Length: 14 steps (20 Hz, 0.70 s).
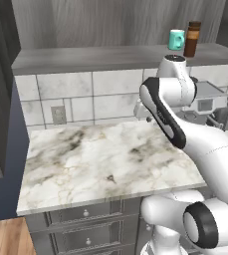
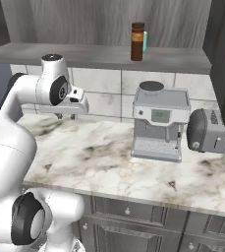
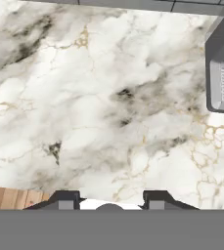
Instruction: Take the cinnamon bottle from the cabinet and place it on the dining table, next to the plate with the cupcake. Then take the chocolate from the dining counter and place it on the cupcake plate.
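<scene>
Two things stand on the grey shelf ledge of the cabinet (image 2: pixel 99 55): the cinnamon bottle (image 2: pixel 137 42) and a teal mug (image 1: pixel 175 40). The bottle is tall and brown, with a dark cap. It stands upright, just beside the mug, and nothing is touching it. So the first job has not begun yet.

Below the shelf is a marble kitchen counter (image 1: pixel 100 164) with grey drawers under it. A silver coffee machine (image 2: pixel 159 120) sits on that counter, and a toaster (image 2: pixel 207 132) sits next to it. The bottle is up above the coffee machine.

The gripper (image 2: pixel 65 116) hangs over the counter, well below the bottle and off to one side. It points down at the marble. Its fingertips (image 3: pixel 64 200) are spread apart, and nothing is between them. The claw is open and empty.

Almost all of the work is left, I think. The arm must lift up to the shelf, keep its claw open, and grab the bottle without bumping the mug. Then the bottle has to go to the dining table, beside the cupcake plate. After that comes the chocolate.
</scene>
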Motion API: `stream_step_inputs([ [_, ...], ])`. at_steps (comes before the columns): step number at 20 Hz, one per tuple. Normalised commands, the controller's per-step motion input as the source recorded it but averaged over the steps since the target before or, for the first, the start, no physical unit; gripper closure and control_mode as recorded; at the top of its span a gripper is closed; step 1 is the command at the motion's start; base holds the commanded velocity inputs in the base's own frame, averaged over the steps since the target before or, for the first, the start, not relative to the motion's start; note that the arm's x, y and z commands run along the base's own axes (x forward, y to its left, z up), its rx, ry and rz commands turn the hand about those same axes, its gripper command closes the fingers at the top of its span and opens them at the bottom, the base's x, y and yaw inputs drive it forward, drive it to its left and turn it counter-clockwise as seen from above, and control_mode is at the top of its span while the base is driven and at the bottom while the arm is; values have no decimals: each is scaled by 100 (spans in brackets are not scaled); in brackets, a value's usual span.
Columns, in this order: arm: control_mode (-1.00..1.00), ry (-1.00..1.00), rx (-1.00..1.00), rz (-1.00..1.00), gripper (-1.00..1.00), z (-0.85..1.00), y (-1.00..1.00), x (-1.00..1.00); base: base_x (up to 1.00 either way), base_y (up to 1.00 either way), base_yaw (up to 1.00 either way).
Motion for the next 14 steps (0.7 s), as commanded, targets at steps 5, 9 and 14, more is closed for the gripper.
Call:
stream_step_inputs([
  [5,-100,-13,0,0,-100,0,0,-15,0,0,0],
  [9,-100,-49,0,-7,-100,10,0,-33,0,0,0],
  [14,-100,-59,0,-14,-100,29,-5,-29,0,0,0],
])
